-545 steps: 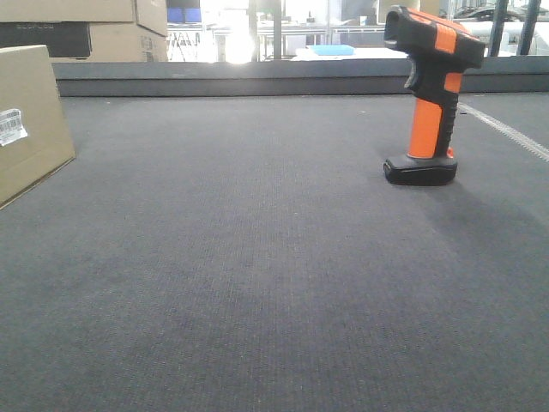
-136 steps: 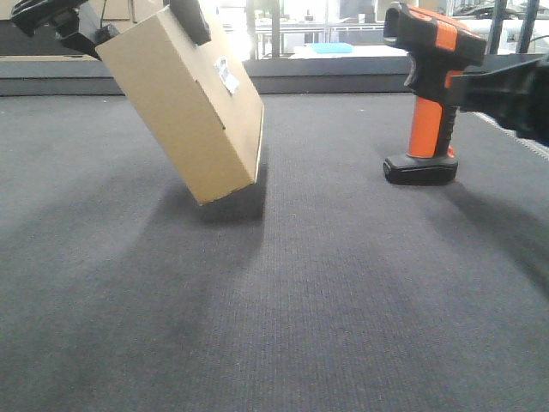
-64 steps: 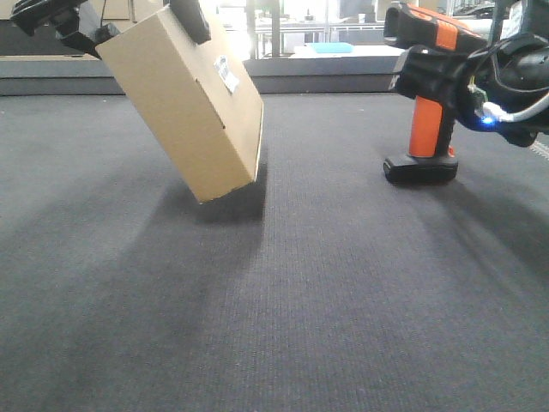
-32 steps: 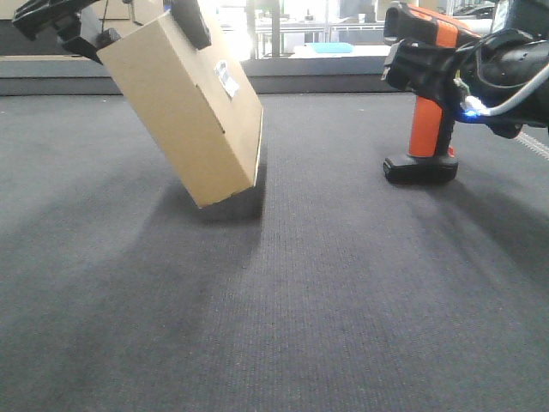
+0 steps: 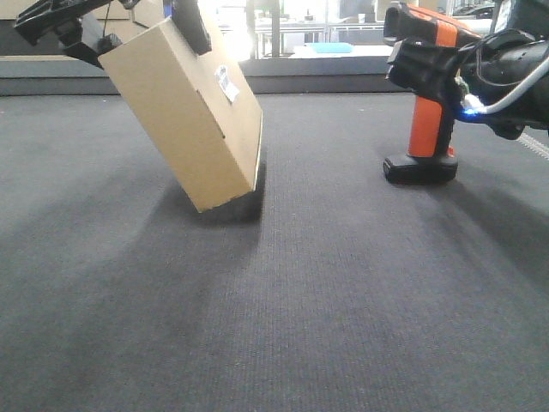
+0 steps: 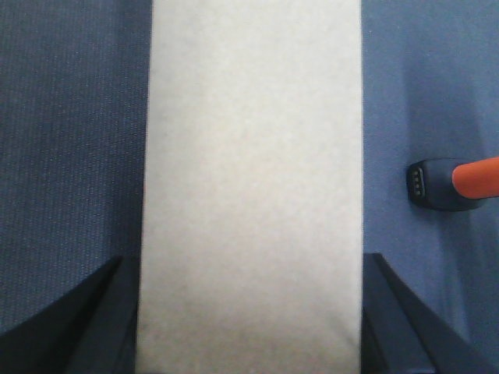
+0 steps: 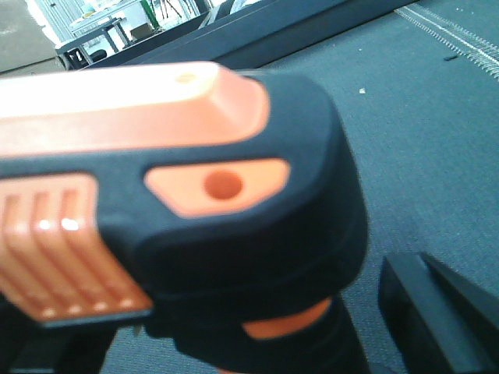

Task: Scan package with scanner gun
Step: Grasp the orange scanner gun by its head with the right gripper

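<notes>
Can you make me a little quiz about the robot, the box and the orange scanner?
1. True or false: the scanner gun is lying on its side.
2. Pick one. The package is: A lying flat, B held tilted by the left tool, C stacked on the scanner gun.
3. What colour is the scanner gun's handle?

Key:
1. False. It stands upright on its black foot.
2. B.
3. Orange.
</notes>
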